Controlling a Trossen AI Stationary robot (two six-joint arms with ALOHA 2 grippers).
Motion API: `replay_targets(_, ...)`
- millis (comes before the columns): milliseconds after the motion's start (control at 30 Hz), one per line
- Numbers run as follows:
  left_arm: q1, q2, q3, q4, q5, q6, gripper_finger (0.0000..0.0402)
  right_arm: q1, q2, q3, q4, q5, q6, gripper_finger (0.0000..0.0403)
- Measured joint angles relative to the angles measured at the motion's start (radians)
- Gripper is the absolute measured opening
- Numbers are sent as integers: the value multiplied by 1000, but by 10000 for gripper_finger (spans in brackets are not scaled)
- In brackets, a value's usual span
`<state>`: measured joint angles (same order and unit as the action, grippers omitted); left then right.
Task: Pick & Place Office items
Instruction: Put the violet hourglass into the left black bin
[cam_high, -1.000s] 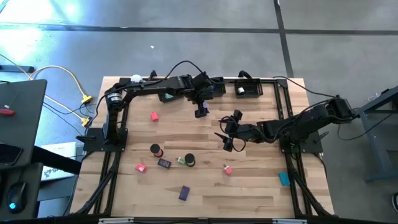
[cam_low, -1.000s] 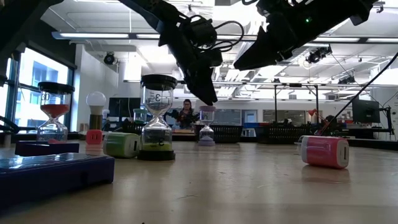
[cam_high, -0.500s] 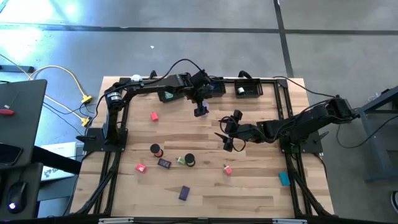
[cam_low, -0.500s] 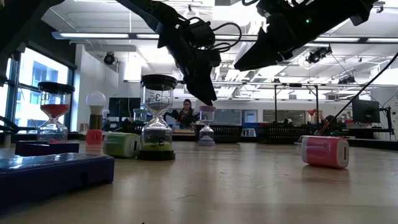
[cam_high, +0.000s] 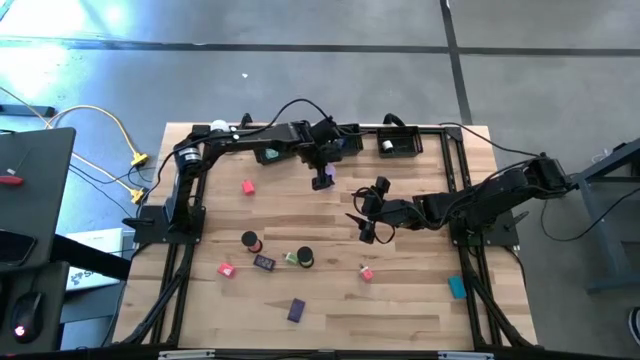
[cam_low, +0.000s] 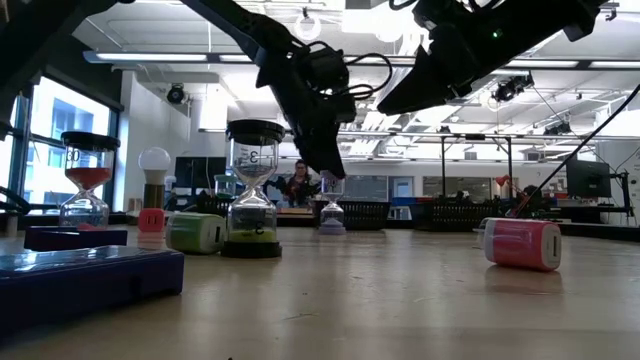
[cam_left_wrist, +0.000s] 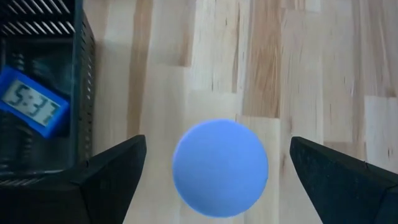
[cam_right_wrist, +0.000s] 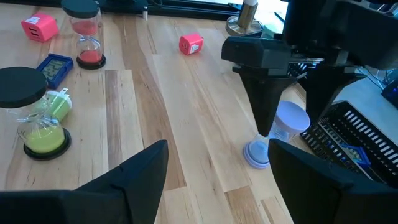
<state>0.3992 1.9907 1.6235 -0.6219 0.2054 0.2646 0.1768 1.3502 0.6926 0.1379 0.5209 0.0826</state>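
L gripper (cam_high: 322, 178) wide open, holding nothing, fingers (cam_left_wrist: 112, 171) straddling the lilac timer (cam_right_wrist: 283, 134) from above, not touching. Timer stands upright just beside the black tray (cam_left_wrist: 78, 93) at table's far edge; blue clock (cam_left_wrist: 34, 107) lies inside that tray. L arm reaches in along the far edge from table's left side, wrist pointing down.

R gripper (cam_high: 366, 222) open too, empty, hanging above mid-table, nearer than the timer; R arm comes in high from the right.

Near side of the timer: red timer (cam_right_wrist: 90, 37), green timer (cam_right_wrist: 38, 115), pink blocks (cam_right_wrist: 191, 43), purple block (cam_high: 296, 310), teal block (cam_high: 457, 287) toward the right. Nothing crowds the timer.
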Motion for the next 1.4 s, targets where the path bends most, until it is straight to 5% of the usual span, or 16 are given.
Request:
replay_targets(533, -2, 5, 1, -8, 2, -4, 389, 0, 0, 0, 0, -1, 3, 265)
replay_targets(900, -46, 5, 1, -7, -158, 43, 389, 0, 0, 0, 1, -3, 3, 265)
replay_targets(1400, -49, 5, 1, 0, -156, 34, 389, 0, 0, 0, 1, -4, 4, 265)
